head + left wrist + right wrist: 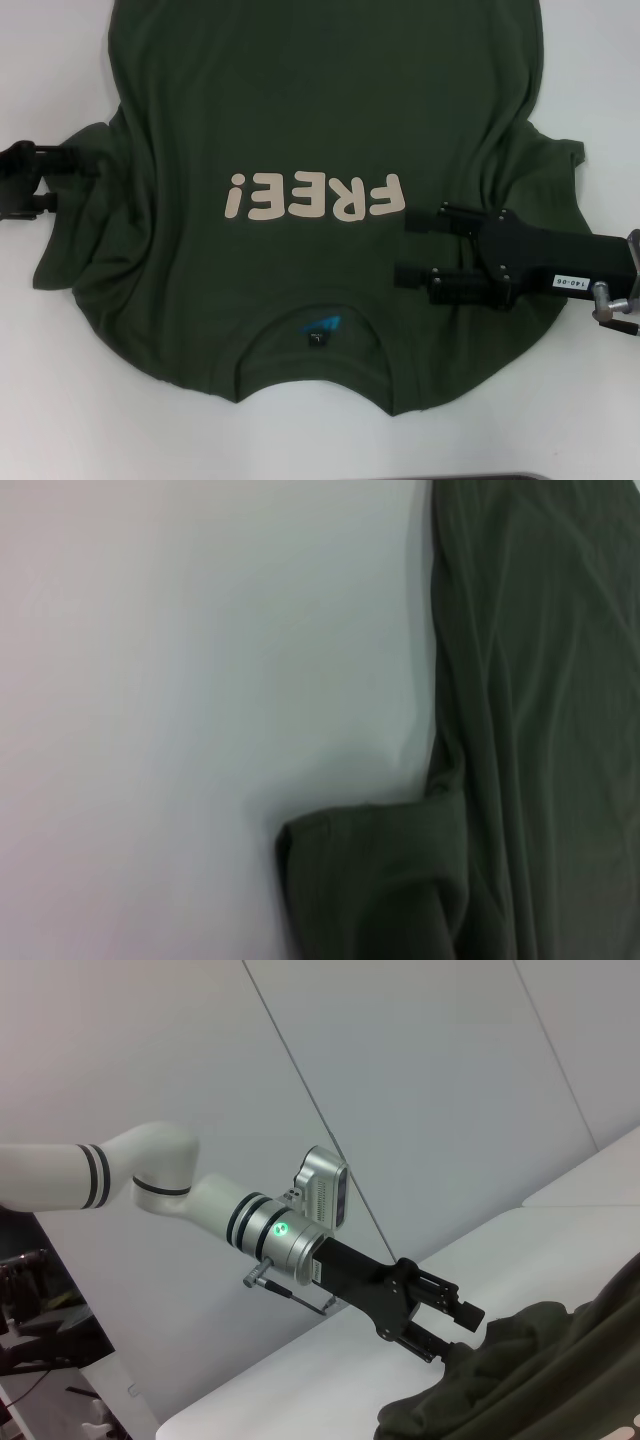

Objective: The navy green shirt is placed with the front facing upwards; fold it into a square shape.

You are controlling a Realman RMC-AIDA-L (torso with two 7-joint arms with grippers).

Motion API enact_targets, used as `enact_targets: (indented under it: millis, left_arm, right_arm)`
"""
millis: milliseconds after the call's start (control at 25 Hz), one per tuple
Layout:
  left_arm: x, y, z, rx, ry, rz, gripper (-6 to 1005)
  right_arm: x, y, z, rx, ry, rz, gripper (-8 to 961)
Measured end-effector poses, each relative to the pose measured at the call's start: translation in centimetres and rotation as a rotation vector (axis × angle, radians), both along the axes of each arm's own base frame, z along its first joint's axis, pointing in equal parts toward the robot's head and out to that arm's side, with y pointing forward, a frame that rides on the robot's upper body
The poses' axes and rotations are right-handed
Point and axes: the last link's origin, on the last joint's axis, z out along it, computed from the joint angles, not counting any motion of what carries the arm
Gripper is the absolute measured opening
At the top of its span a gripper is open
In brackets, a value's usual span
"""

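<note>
Dark olive-green cotton T-shirt [300, 120] spread face up. Left gripper [62, 180] at nine o'clock, right gripper [415, 245] at four: both open. Risk: shallow bite drops sleeve, bunching fold.

navy green shirt [300, 130] | dark olive, cream "FREE!" lettering | front up, spread flat, sleeves rumpled, collar nearest robot

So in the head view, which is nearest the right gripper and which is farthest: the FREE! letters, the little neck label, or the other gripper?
From the right gripper, over the shirt:
1. FREE! lettering, just beside its upper finger.
2. Neck label, down at the collar.
3. Left gripper, across at the left sleeve.
</note>
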Motion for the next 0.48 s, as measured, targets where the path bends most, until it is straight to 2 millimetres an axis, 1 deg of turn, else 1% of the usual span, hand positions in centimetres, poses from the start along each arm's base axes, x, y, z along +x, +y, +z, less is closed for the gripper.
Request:
enact_targets:
  millis: [120,240,480]
  left_arm:
    - [0.09,0.12,0.01,0.002,0.0,-0.001,748]
    - [0.05,0.17,0.13,0.004,0.001,0.004,728]
    - [-0.41,0.14,0.32,-0.016,0.048,0.009,547]
  right_arm:
    - [0.0,0.0,0.0,0.0,0.0,0.0,895]
    - [-0.01,-0.01,0.0,0.0,0.0,0.0,895]
    - [-0.01,-0.01,0.01,-0.001,0.001,0.001,895]
